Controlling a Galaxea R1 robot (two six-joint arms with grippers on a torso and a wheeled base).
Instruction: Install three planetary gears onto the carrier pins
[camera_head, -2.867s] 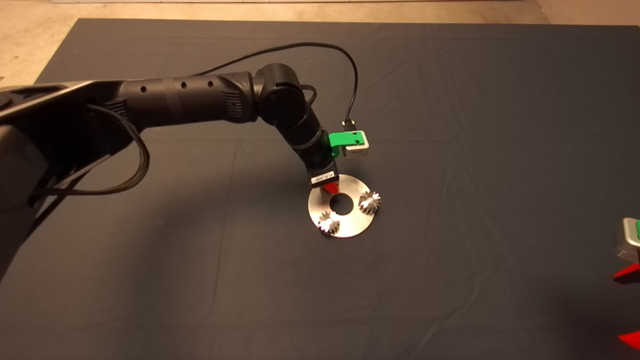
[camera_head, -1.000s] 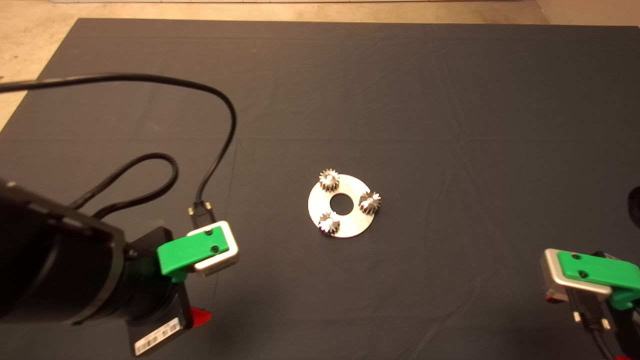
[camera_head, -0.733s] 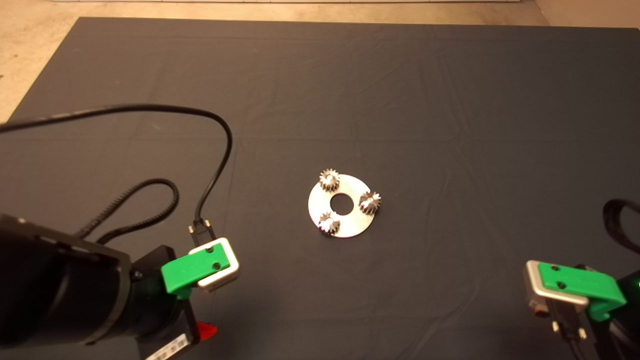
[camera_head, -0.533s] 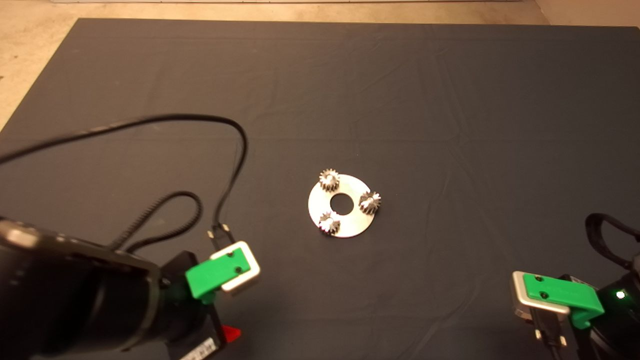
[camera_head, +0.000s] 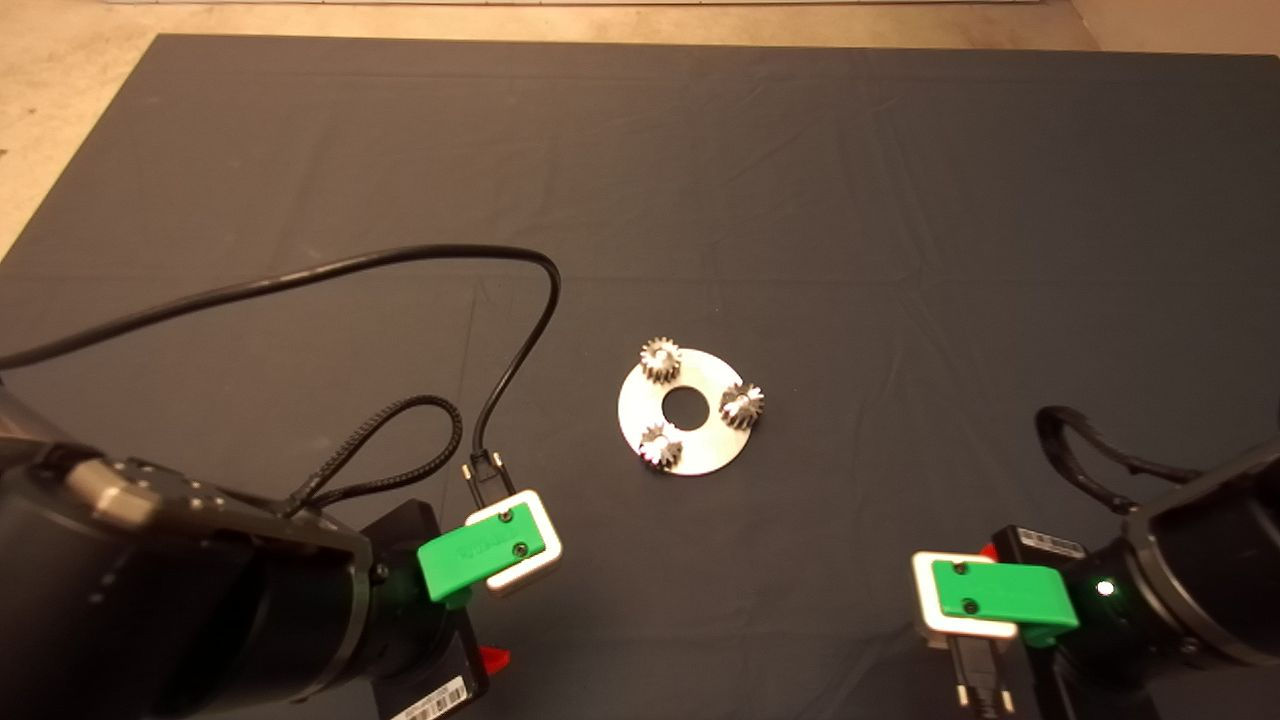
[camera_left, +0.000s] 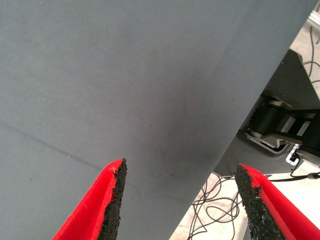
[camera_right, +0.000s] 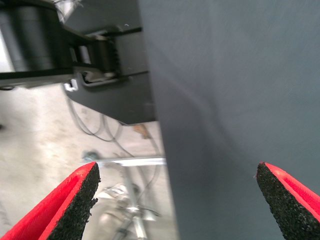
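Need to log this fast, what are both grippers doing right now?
Left gripper: open, empty, over the mat's near edge.
Right gripper: open, empty, over the mat's near edge.

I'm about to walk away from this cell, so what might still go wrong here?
The black cable trailing from the left claw loops over the mat beside the disc; a swing might snag it. The three planetary gears sit on their pins, but whether fully seated cannot be judged. The right claw is open, over the mat's edge.

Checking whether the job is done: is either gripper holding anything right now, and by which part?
Nothing is held. The left gripper and right gripper are open and empty over the dark mat; three small silver toothed gears sit on the round silver disc.
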